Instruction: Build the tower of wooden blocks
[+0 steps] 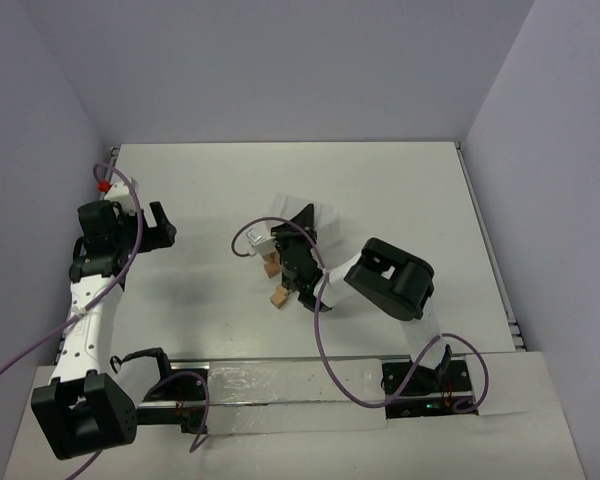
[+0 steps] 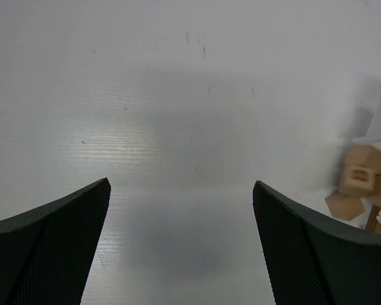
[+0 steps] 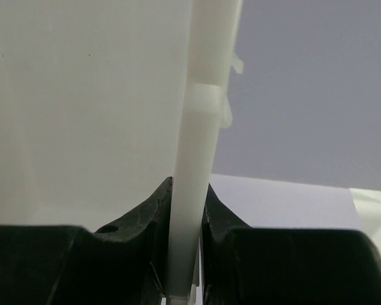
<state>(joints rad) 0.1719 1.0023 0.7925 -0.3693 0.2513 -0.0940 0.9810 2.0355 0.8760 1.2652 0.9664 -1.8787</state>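
A few tan wood blocks (image 1: 279, 296) lie loose on the table just under the tilted white translucent bin (image 1: 320, 215); another block (image 1: 271, 265) sits at the bin's mouth. The same blocks show at the right edge of the left wrist view (image 2: 360, 178). My right gripper (image 1: 298, 250) is shut on the bin's wall (image 3: 200, 127), which stands pinched between its jaws (image 3: 189, 190), holding the bin tipped up. My left gripper (image 1: 165, 228) is open and empty at the far left, over bare table (image 2: 181, 184). No tower is in view.
The white table (image 1: 400, 190) is enclosed by grey walls at the back and sides. The arm bases and purple cables (image 1: 325, 350) run along the near edge.
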